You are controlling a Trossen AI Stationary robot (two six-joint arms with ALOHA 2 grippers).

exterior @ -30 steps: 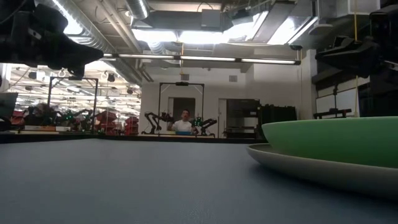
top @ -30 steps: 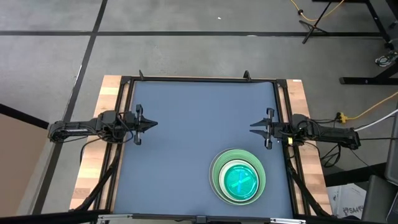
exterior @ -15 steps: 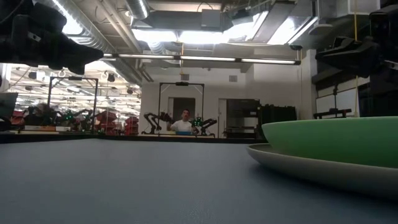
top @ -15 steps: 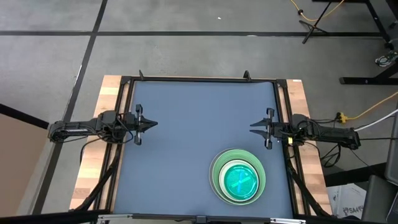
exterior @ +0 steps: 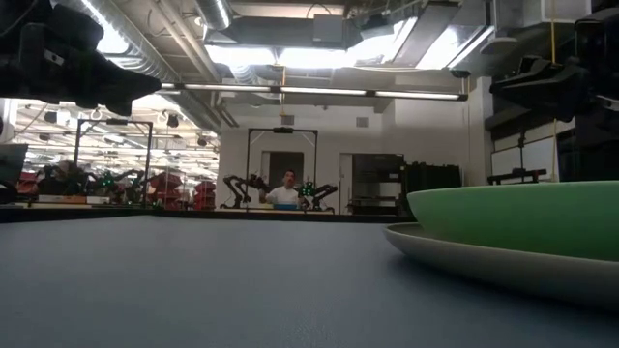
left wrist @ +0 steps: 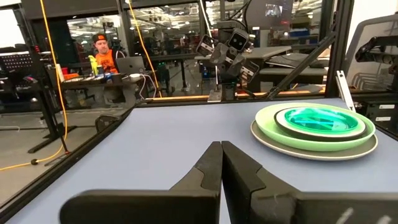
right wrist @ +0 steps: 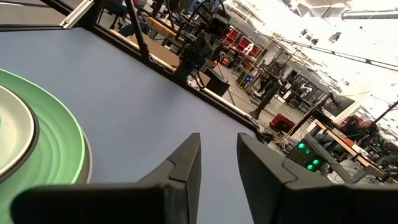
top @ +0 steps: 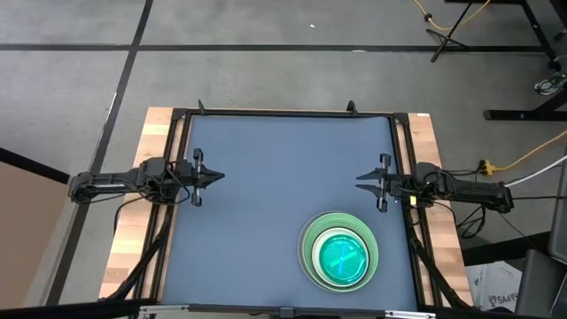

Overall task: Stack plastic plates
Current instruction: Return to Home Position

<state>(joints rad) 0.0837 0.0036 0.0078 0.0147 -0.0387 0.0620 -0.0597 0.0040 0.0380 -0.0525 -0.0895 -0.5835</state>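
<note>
Seeing the plate stack (top: pixel 339 252) sitting as one nested pile on the blue table mat (top: pixel 266 151), with the large grey plate (exterior: pixel 464 249) at the bottom, the large light green plate (exterior: pixel 522 217) resting in it and a small translucent blue plate (top: pixel 342 257) lying on top (not making out for sure the medium plates between them). Finding the left gripper (top: pixel 219 175) hovering well apart from the stack, across the mat from it, fingers pressed together and pinching nothing. Finding the right gripper (top: pixel 360 182) hovering near the stack, just past its rim on the side away from the mat's front edge, fingers spread by a narrow gap and likewise gripping nothing. Judging the stacking as finished, with only the parking of the arms being left. Worrying mainly about the right arm, being the nearer of the two to the stack: dipping or swinging toward the stack while settling could be catching the grey rim and shoving the whole pile across the smooth mat, perhaps toward the edge close beside the stack. Expecting light plastic to be sliding easily under such a knock, and the small top plates to be skating off centre or tipping out of their nest. Seeing little risk from the left arm, being so far from the stack.
</note>
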